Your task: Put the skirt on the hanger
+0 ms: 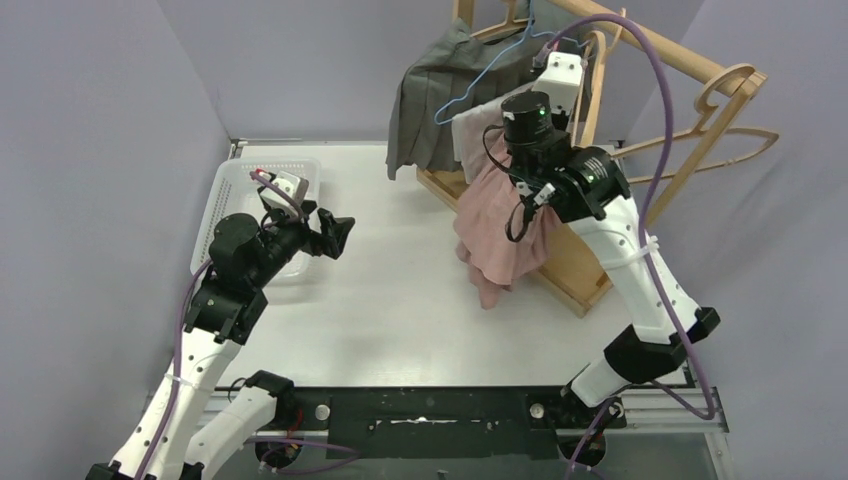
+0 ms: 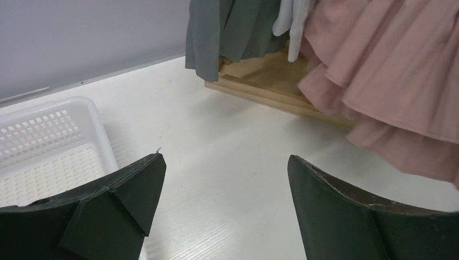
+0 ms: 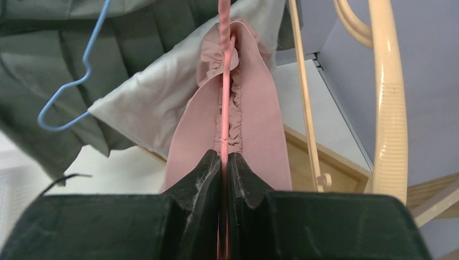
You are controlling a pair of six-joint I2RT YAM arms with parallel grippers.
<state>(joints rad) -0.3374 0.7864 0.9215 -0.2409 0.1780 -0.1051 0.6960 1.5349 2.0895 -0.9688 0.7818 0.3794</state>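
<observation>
A pink tiered skirt hangs in front of the wooden rack, with its elastic waistband gathered round a thin pink hanger. My right gripper is shut on that hanger's rod, just below the waistband, up at the rack's rail. The skirt's ruffles fill the upper right of the left wrist view. My left gripper is open and holds nothing; it hovers over the white table left of the skirt, and only tabletop shows between its fingers.
A grey pleated skirt and a white cloth on a blue wire hanger hang on the wooden rack beside the pink skirt. Wooden hangers hang at the right. A white perforated basket stands at the table's left.
</observation>
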